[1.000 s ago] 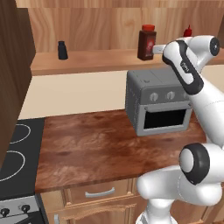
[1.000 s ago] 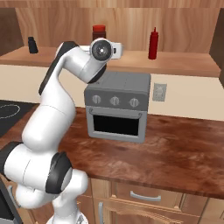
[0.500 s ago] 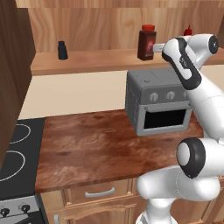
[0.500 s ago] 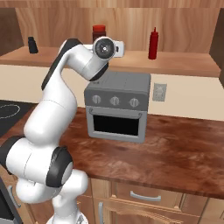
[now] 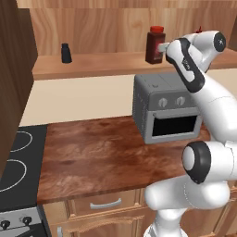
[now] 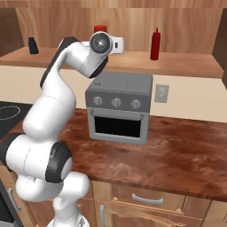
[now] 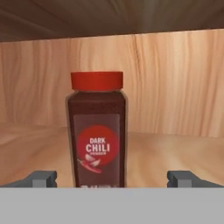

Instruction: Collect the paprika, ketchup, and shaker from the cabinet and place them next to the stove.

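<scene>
**A:** Where does the paprika (image 7: 97, 131) stand?

**B:** Upright on the plank of the cabinet (image 5: 106, 65), a dark brown jar with a red cap. In the hand view its label reads "DARK CHILI" on a red disc. In the left base view the jar (image 5: 155, 45) sits right of the plank's middle, above the grey toaster oven (image 5: 166, 111).

**A:** And the gripper (image 7: 113, 178)?

**B:** Wide open and holding nothing. Its two dark fingertips (image 7: 41, 178) rise at the bottom of the hand view, one on each side of the jar, both well clear of its walls. The jar stands between them, a little nearer the left tip. Whether it is already inside the jaws or just ahead of them I cannot tell.

**A:** The other two things?

**B:** The shaker (image 5: 66, 53), small and black, is far along the plank towards the stove side. The ketchup (image 6: 154, 44), a slim red bottle, stands upright on the plank to the other side of the arm in the right base view.

**A:** And the stove (image 5: 16, 162)?

**B:** Its black cooktop with white rings lies at the left edge of the left base view, touching the brown wooden counter (image 5: 92, 157). The toaster oven rests on that counter.
</scene>
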Controlling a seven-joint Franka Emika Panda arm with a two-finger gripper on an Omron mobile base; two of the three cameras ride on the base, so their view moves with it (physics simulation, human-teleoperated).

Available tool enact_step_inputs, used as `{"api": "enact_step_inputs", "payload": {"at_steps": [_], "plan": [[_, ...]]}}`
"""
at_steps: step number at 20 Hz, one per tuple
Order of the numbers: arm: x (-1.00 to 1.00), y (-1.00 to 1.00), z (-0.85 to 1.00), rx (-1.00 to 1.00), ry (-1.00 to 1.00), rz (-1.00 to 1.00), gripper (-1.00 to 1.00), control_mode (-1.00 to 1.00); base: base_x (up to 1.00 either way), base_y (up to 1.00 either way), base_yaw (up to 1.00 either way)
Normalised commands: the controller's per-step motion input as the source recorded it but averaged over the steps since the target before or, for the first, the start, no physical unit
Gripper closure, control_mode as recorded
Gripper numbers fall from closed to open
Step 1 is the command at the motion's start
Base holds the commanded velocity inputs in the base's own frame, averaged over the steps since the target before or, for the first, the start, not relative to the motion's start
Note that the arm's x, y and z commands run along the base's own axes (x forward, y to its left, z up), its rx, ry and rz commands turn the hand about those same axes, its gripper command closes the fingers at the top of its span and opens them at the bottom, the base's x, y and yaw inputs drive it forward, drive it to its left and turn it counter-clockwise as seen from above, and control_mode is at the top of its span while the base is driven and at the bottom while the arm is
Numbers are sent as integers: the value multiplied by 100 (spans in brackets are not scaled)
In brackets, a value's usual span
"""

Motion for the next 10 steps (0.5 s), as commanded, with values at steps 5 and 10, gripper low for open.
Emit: {"api": "enact_step_inputs", "payload": {"at_steps": [5, 10], "plan": [[12, 19, 3, -4, 1, -3, -100, -100, 0, 0, 0], [22, 6, 3, -1, 0, -1, -100, -100, 0, 0, 0]]}}
